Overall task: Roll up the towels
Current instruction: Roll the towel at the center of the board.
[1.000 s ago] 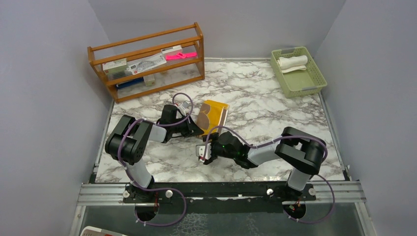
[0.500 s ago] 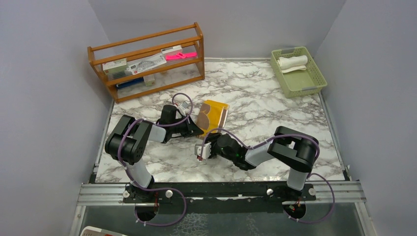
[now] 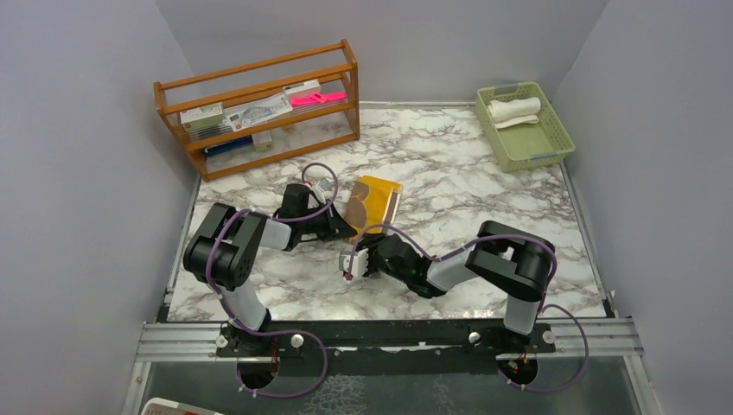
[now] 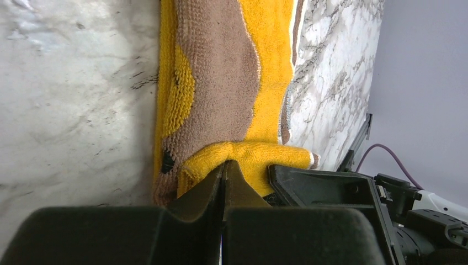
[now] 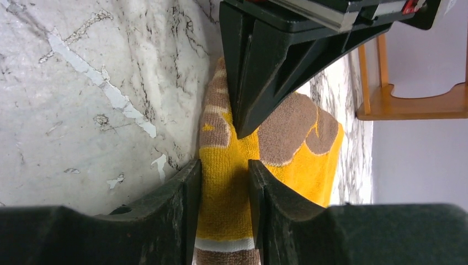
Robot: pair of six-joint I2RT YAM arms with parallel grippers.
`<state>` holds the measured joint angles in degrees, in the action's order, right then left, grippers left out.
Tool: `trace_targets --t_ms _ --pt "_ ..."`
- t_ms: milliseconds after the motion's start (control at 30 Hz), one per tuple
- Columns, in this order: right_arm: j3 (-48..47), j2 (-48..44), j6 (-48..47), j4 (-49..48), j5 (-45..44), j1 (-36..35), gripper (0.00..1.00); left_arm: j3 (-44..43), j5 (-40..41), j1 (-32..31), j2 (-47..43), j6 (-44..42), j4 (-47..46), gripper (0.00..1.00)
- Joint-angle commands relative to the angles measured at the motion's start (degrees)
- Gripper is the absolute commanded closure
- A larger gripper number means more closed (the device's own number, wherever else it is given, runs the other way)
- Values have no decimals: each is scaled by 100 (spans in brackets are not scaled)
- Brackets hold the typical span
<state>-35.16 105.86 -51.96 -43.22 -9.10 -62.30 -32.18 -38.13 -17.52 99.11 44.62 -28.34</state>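
**At mid-table, both grippers meet on the yellow towel**

Near the middle of the marble table (image 3: 484, 199), the mustard-yellow towel (image 3: 376, 197) lies with its brown-patterned side up, its near end folded over into a thick lip. My left gripper (image 4: 225, 164) comes in from the left with its jaws fully together. The tip presses against that lip, but I cannot tell whether any cloth is pinched between the fingers. My right gripper (image 5: 223, 165) comes in from the near side with its jaws partly closed around the same folded end. Yellow cloth fills the gap and touches both fingers. On the right wrist view the other arm's tip bears down on the towel just beyond my fingers.

At the far right corner, the cream-white towel (image 3: 514, 109) sits rolled in the green basket (image 3: 529, 140), well apart from both arms. A wooden rack (image 3: 352, 91) stands at the far left.
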Motion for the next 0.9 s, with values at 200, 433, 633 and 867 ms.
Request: trace_targets --t_ms 200,433,633,867 --pt "-515 -147 1089 1972 367 39 98 94 593 266 15 -415 1014 100" --pt "-1153 -586 2293 3216 1559 392 99 81 325 389 -484 -257 1042 100" --pt "-1273 -1035 3509 3606 3076 928 99 -554 248 872 -1445 -629 2201 95" --pt "-1820 -928 4935 4246 4659 1483 99 -973 -169 1398 -2358 -1230 3142 79"
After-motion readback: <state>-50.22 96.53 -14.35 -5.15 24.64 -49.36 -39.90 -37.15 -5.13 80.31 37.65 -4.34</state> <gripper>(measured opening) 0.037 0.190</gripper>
